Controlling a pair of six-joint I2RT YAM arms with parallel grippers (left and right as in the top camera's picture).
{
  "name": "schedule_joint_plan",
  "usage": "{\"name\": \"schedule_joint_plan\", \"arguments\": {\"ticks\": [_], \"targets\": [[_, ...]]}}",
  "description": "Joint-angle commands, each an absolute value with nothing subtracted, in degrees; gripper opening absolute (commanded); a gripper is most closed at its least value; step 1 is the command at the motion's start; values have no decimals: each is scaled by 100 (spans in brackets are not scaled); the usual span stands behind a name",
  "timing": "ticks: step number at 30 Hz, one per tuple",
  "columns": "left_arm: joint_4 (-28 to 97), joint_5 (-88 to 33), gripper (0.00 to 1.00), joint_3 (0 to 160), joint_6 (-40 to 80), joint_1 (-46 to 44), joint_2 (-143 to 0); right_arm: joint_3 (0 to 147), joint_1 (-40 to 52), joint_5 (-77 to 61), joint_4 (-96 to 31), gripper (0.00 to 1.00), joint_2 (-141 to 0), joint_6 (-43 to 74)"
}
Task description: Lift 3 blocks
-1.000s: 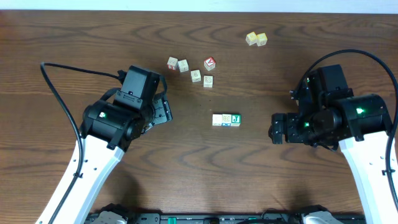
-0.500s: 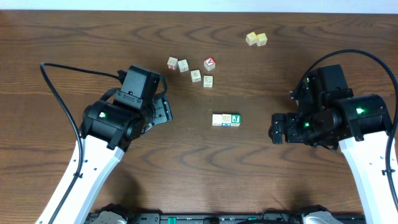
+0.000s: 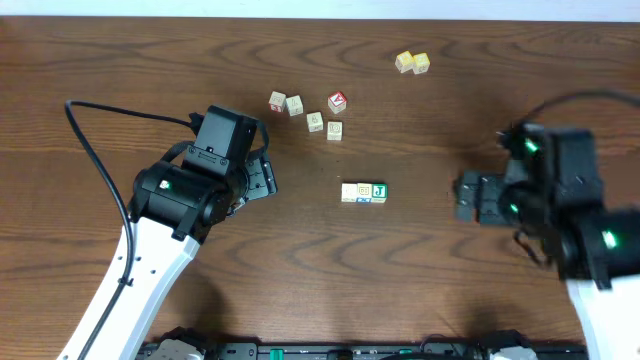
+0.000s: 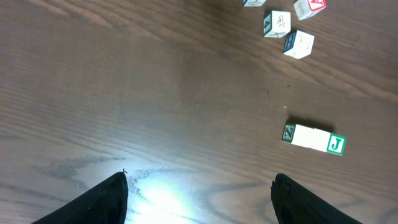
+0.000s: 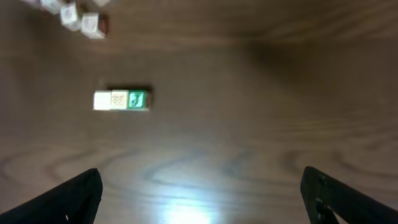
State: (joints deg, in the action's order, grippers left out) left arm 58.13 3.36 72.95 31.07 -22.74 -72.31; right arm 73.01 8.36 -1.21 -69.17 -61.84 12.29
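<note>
On the wooden table point(image 3: 330, 270), the row of three blocks point(image 3: 363, 192) lay lengthwise between the spread, empty left end effector point(image 3: 272, 180) and right end effector point(image 3: 460, 197), about equally near.

tbl point(image 3: 330, 280): dark wood grain | far edge: pale strip point(image 3: 320, 8) | light: glare spot point(image 4: 158, 198)

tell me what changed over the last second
The right arm swung outward to its own right, carrying the right pincer farther from the row of three blocks. Nothing was grasped or let go; both pincers are open and empty. The left pincer, the row and the scattered cubes stayed put.
</note>
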Motion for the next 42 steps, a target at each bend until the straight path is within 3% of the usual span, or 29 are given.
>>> {"name": "schedule_joint_plan", "arguments": {"ticks": [1, 10, 20, 32, 42], "targets": [[5826, 414, 74, 7367, 3050, -2252, -7247, 6139, 272, -451, -5791, 99, -5052, 729], [5824, 412, 74, 7367, 3048, -2252, -7247, 3326, -397, -847, -2598, 99, -2283, 207], [5826, 414, 74, 7367, 3050, -2252, -7247, 1542, -532, -932, -668, 99, -982, 432], [5826, 412, 74, 7367, 3050, -2252, -7247, 21, -596, -928, 456, 99, -21, 1055], [5824, 412, 75, 7367, 3048, -2250, -7247, 32, -639, -701, 49, 99, -32, 998]]}}
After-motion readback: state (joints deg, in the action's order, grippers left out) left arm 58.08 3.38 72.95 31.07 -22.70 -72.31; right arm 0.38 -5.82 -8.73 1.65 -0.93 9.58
